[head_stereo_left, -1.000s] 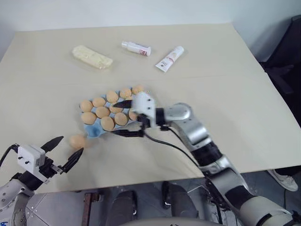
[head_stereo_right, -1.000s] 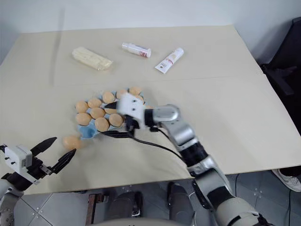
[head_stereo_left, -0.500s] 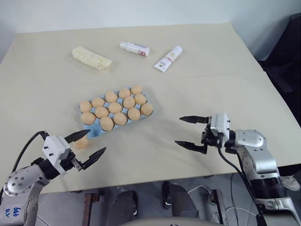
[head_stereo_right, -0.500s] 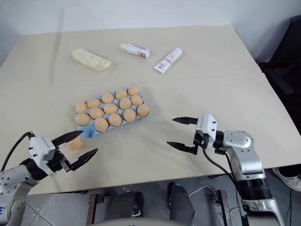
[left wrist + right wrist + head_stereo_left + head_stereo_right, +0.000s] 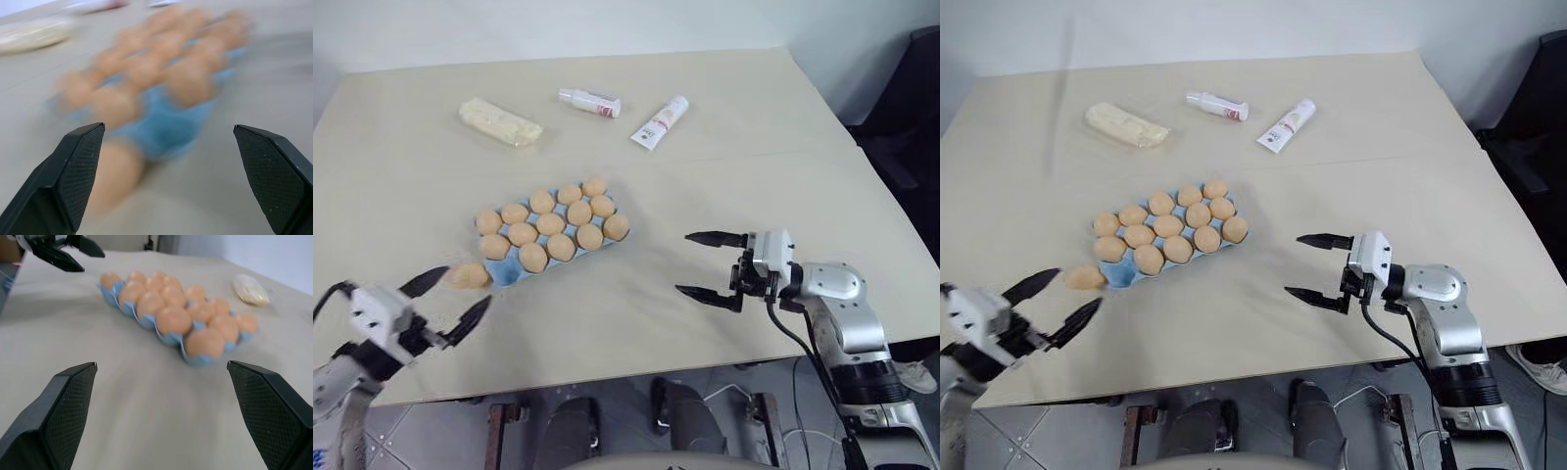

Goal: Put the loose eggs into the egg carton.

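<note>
Your egg carton (image 5: pixel 551 235) on the counter (image 5: pixel 754 186) holds fourteen eggs, with one cup empty, I think. One loose egg (image 5: pixel 468 276) lies beside its near-left corner. Tube (image 5: pixel 660 122) lettering is unreadable. Both end effectors, left (image 5: pixel 447 301) and right (image 5: pixel 710 265), are released; the right has withdrawn from the carton.

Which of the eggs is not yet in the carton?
The loose egg lying on the table just off the near-left corner of the egg carton, nearest the left gripper. All the other eggs sit in the carton's cups.
</note>
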Robot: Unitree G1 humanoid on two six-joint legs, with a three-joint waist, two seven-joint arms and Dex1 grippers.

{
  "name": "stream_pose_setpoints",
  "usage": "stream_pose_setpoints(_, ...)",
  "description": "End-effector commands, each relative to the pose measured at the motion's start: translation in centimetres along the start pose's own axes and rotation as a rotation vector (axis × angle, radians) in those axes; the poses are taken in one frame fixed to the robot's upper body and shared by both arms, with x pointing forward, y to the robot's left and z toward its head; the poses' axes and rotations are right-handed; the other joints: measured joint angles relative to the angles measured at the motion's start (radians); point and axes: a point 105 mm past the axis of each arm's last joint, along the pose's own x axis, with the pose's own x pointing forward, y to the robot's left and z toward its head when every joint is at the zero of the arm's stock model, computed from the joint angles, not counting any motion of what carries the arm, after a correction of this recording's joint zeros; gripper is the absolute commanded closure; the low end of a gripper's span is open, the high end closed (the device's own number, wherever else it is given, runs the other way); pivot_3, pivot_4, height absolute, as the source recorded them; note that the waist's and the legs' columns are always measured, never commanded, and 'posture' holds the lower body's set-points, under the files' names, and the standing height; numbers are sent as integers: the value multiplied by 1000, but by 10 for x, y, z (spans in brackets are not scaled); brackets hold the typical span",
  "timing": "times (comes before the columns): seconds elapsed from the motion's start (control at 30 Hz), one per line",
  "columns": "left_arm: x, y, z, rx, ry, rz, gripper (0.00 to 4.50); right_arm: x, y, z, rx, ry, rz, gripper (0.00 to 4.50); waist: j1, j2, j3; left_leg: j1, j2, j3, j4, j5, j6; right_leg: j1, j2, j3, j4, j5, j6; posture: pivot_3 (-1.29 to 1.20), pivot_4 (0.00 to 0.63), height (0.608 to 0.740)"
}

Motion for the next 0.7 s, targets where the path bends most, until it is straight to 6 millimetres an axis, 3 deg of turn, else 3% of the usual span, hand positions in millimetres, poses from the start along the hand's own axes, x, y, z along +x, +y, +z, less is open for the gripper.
stream_pose_setpoints(0.03, -19, 14, -1, 6, -3, 108, 0, 13, 5, 18, -29, -67, 71, 33, 6, 0, 0, 0, 0, -1, 0, 0, 0, 0, -1, -1, -1, 0, 0, 0, 150, 740)
stream_pose_setpoints(0.17, -16, 17, -12, -13, 17, 121, 0, 19, 7, 17, -29, -70, 108, 33, 18, 0, 0, -1, -1, -1, 0, -3, -2, 1, -2, -1, -2, 0, 0, 0, 150, 740)
stream_pose_setpoints(0.37, 22, 14, -14, -24, -12, 27, 0, 18, 9, 11, -34, -40, 118, 33, 25, 0, 0, -1, -1, -1, 0, -2, -2, 1, -2, -2, -2, 0, 0, 0, 150, 740)
stream_pose_setpoints(0.7, 75, 41, -3, -18, -87, 54, 0, 12, 11, 8, -28, -22, 61, 33, 20, -1, 0, 1, -1, 5, 0, 2, -3, 0, -1, -8, 2, 1, 2, 0, 150, 740)
